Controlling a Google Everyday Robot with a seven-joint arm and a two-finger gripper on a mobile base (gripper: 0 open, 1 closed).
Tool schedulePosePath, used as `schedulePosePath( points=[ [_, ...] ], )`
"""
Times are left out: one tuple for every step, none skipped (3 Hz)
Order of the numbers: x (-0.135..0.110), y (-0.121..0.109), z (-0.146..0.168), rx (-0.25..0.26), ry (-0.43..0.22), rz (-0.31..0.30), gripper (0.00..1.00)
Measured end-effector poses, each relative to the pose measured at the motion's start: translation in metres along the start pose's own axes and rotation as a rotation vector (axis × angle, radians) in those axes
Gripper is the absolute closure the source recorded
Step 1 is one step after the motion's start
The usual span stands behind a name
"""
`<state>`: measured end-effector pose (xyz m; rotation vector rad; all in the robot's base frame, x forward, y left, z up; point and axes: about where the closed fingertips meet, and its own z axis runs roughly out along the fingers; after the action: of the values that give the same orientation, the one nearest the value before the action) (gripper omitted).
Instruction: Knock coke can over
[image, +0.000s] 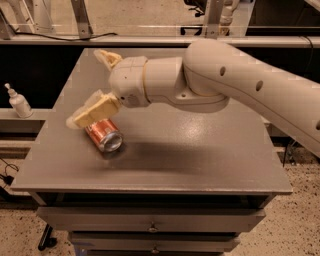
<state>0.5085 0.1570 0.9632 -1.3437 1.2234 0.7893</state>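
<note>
Red coke can (103, 135) lies sideways, partly hidden beneath my gripper (88, 86), whose fingers are spread apart; arm (225, 80) stretched above it.

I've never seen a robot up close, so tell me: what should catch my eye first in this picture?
The big cream arm reaching in from the right across the grey table dominates the view. Its gripper is over the table's left side, spread open. Just under the lower finger, the red coke can lies on its side near the front left, silver end toward the camera.
</note>
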Motion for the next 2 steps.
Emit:
schedulePosePath(
  points=[
    [0.001,-0.012,0.002,0.01,0.007,-0.016,0.0],
    [0.019,-0.018,-0.017,0.021,0.022,-0.013,0.0]
  ],
)
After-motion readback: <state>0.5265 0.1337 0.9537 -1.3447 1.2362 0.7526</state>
